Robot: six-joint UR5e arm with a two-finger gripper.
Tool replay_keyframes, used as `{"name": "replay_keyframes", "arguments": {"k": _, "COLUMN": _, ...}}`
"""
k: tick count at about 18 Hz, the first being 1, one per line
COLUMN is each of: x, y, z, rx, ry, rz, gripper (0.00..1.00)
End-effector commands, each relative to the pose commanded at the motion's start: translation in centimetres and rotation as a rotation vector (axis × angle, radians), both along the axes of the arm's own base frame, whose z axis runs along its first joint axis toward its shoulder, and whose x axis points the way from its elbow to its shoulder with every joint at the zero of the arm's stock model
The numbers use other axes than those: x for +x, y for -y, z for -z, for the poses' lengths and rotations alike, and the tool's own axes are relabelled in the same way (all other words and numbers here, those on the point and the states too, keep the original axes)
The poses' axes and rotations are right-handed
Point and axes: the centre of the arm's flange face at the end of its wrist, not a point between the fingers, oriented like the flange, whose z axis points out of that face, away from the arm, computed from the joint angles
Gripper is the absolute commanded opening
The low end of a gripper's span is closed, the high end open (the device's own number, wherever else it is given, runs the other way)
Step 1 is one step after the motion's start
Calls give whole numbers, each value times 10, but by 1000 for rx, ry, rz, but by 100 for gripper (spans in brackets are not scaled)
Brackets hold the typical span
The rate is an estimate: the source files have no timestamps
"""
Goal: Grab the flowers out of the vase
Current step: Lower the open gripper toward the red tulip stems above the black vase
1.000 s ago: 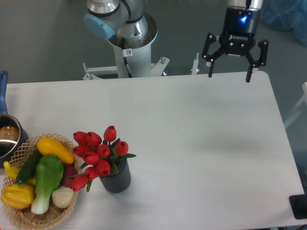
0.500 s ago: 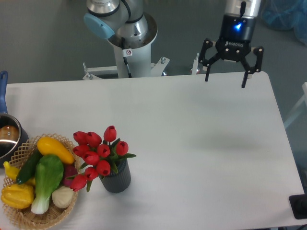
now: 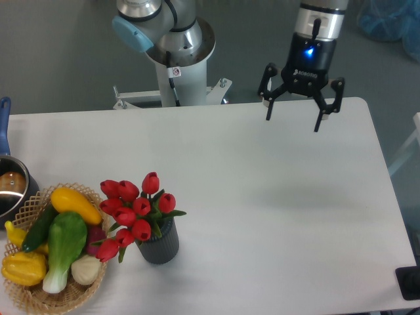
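On the white table [image 3: 275, 197], the gripper [image 3: 293, 119], fingers spread, has shifted left from the upper right, starting toward the flowers [image 3: 134, 213] in the vase [image 3: 161, 246] at lower left.

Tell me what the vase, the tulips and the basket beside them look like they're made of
The vase looks like matte dark grey plastic or ceramic, with vertical ribs and no shine. The tulips seem artificial, likely plastic or fabric: uniform glossy red buds. The basket looks like woven wicker, tan with an open lattice rim.
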Motion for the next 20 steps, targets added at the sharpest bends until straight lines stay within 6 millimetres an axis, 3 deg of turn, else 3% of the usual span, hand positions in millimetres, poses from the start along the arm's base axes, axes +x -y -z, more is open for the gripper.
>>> {"name": "replay_keyframes", "arguments": {"k": 5, "x": 26, "y": -36, "z": 22, "rx": 22, "ry": 58, "rz": 87, "gripper": 100}}
{"name": "replay_keyframes", "arguments": {"k": 12, "x": 54, "y": -69, "z": 29, "rx": 44, "ry": 81, "rz": 168, "gripper": 100}}
{"name": "replay_keyframes", "arguments": {"k": 20, "x": 63, "y": -104, "z": 47, "rx": 133, "ry": 91, "rz": 242, "gripper": 100}}
